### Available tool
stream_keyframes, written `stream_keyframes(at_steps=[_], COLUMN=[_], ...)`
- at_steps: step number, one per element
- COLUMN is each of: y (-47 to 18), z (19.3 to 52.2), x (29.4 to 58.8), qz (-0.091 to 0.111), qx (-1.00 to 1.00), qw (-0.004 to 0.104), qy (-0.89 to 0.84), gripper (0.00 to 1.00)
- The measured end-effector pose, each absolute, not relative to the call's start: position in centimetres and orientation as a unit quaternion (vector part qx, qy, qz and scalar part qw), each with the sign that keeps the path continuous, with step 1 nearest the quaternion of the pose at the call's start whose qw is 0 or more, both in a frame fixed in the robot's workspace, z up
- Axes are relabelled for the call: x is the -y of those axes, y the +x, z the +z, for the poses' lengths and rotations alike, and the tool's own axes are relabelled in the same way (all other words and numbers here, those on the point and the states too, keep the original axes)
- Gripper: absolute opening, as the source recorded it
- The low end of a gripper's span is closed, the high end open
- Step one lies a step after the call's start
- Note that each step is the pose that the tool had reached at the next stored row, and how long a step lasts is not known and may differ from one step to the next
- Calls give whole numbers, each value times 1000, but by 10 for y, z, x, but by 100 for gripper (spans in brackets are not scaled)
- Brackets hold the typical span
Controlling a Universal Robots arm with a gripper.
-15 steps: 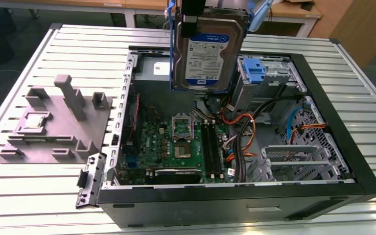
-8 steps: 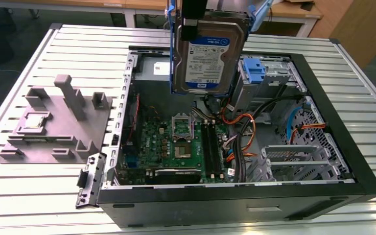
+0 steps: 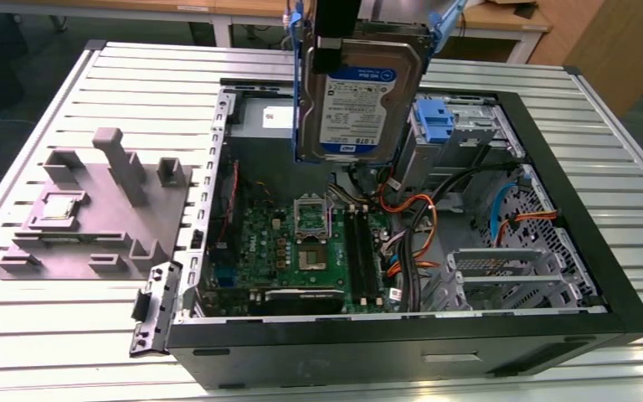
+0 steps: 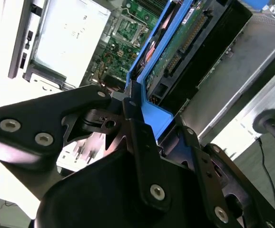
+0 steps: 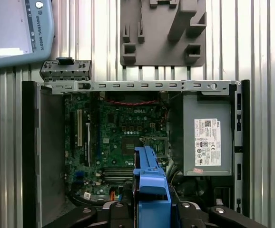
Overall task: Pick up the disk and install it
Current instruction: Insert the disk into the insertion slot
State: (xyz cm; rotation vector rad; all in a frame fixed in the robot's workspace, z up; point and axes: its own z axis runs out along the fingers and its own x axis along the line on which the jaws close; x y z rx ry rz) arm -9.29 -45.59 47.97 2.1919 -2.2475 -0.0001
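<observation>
Flat rectangular silver metal disk [image 3: 361, 100], blue-and-white label, blue plastic side rails; hanging upright with the label toward the exterior view, above the open black computer case [image 3: 589, 276] and clear of the green motherboard [image 3: 299, 243] below. Black matte gripper [image 4: 135, 107], clamped onto the blue rail end of the disk, whose green circuit underside faces the second wrist view. Beside the case at the exterior view's left, on the ribbed metal table [image 3: 54, 335]: grey moulded fixture [image 3: 98, 209] with blocky upright posts, carrying a small square silver chip [image 3: 59, 207].
</observation>
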Motion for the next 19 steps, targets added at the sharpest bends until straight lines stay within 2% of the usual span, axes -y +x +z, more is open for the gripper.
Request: stream_keyframes(at_steps=[7,19], y=[-91,-57], z=[479,478], x=[467,468], qz=[-2,-2], qx=[716,717], qw=[0,0], qy=[698,697], gripper=[36,36])
